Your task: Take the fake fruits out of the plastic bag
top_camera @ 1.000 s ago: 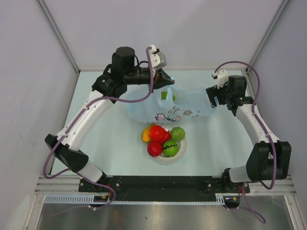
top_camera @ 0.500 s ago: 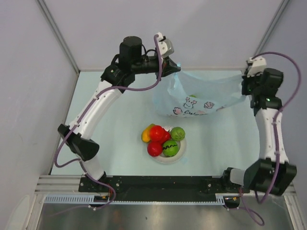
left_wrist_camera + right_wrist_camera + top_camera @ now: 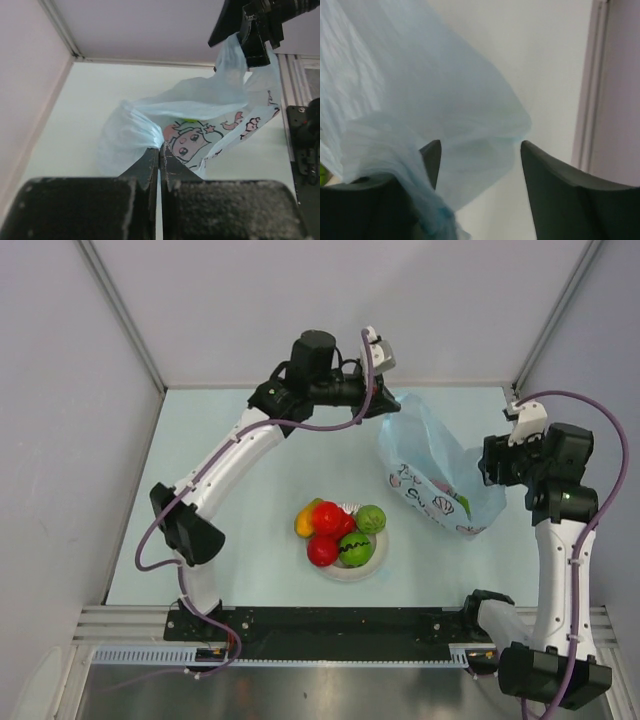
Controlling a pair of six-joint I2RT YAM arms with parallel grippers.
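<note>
The light-blue plastic bag (image 3: 432, 466) hangs from my left gripper (image 3: 385, 400), whose jaws are shut on a gathered fold of its top (image 3: 159, 149). The bag's lower part slumps on the table beside my right gripper (image 3: 490, 464). In the right wrist view that gripper (image 3: 480, 152) is open, with bag film (image 3: 435, 100) loose between its fingers and draped over the left finger (image 3: 432, 156). A small green patch (image 3: 464, 505) shows through the bag. Several fake fruits, red (image 3: 328, 517), green (image 3: 356, 548) and yellow-orange (image 3: 304, 522), lie heaped on the white plate (image 3: 345, 571).
The plate stands near the table's middle front. The enclosure's back wall (image 3: 340, 310) is close behind the left gripper, and the right wall (image 3: 590, 360) runs close to the right arm. In the left wrist view the right gripper (image 3: 252, 30) appears beyond the bag.
The left arm has carried the bag to the right. The right gripper has come nearer and higher and its jaws have parted, so the bag no longer stretches between both grippers and now slumps.
</note>
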